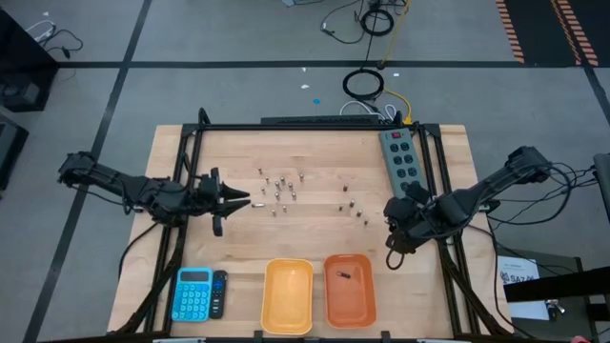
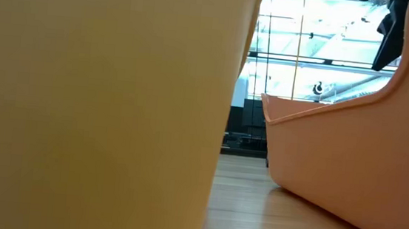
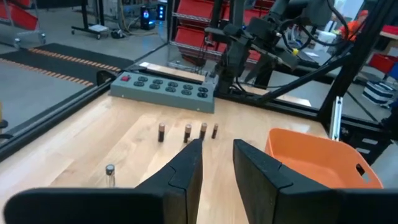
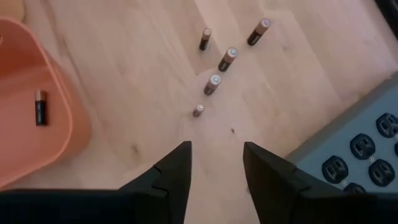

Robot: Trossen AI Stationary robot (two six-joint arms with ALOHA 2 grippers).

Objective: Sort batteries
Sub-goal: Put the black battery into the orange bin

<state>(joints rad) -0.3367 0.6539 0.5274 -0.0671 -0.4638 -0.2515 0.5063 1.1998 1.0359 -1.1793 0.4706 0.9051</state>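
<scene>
Right tool (image 4: 214, 163), spread and empty, hovers over the table; five dark batteries (image 4: 212, 84) stand just ahead. One battery (image 4: 40, 107) lies in the orange bin (image 4: 59, 134) beside it; most remain unsorted. Left tool (image 1: 232, 201) waits, spread.

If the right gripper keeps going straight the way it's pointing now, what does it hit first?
Probably the nearest upright dark battery, just ahead of the open right gripper, first in a row of five; depth is hard to judge.
</scene>
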